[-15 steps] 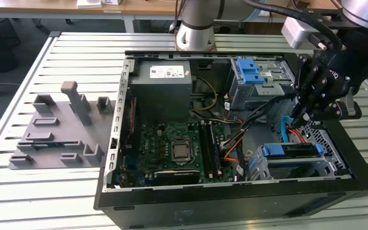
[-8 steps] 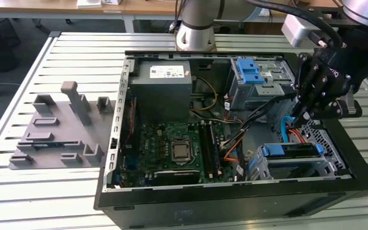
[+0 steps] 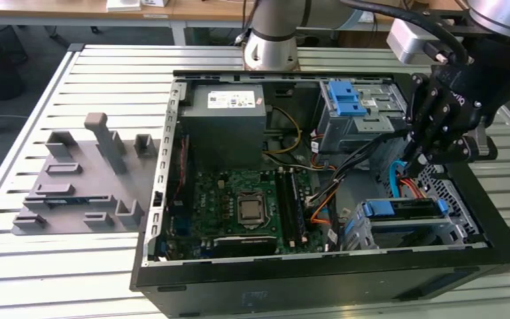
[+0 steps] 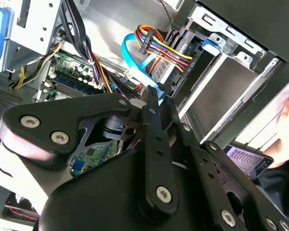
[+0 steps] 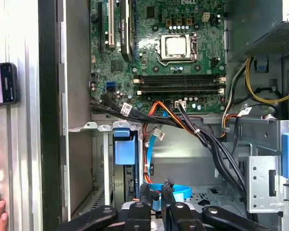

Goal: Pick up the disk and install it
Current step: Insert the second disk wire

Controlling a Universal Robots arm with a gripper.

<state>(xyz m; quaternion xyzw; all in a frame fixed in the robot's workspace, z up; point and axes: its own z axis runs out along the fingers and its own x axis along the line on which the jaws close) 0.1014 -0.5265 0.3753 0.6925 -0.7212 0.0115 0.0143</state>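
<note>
Pincer (image 3: 419,156) low inside the open black computer case (image 3: 237,282), at the frame's right, by the cable bundle.

Its dark fingers (image 5: 144,195) look nearly closed around the pale blue flat cable (image 5: 176,190); whether they truly grip it I cannot tell. By my reading the silver hard drive in its bright blue carrier frame (image 3: 401,209) already sits in the lower-right bay, so little remains. Orange and black wires (image 5: 183,122) crowd the bay; a grey fixture block (image 3: 82,179) lies left on the slatted desk (image 3: 24,266).
</note>
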